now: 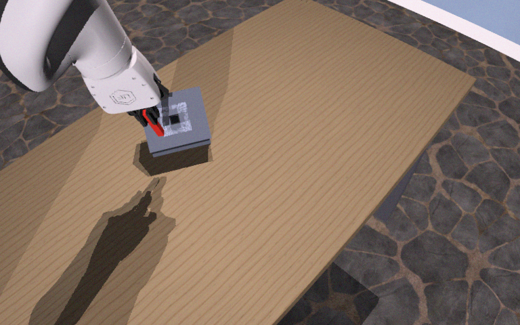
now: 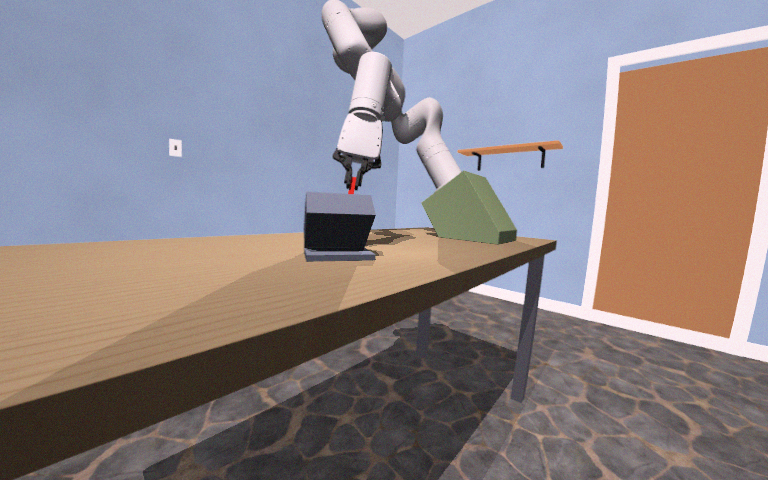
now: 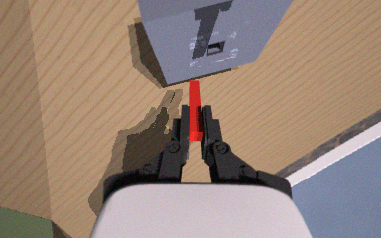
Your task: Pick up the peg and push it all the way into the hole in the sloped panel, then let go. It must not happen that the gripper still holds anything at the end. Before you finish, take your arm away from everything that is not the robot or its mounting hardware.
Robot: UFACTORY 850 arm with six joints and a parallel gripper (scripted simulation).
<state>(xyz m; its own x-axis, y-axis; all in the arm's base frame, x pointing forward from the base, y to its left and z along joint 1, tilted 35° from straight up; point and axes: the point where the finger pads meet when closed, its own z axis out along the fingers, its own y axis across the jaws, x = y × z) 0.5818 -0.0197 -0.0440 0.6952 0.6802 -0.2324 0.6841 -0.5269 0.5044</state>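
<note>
My gripper [image 3: 194, 116] is shut on a red peg [image 3: 195, 109], which points down and forward from the fingers. The peg also shows in the top view [image 1: 154, 123] and in the exterior view [image 2: 352, 185]. It hangs just above the near edge of the grey sloped panel [image 1: 177, 121] of a block standing on the table. The panel has a white square mark around a small dark square hole [image 1: 174, 119]. In the wrist view the hole [image 3: 214, 49] lies ahead of the peg's tip. The peg's tip is over the panel's edge, apart from the hole.
The arm's green base block [image 2: 467, 208] stands at the far end of the table. The block's dark side [image 2: 335, 229] rests on a thin grey foot plate. The table's edge runs on the right in the top view.
</note>
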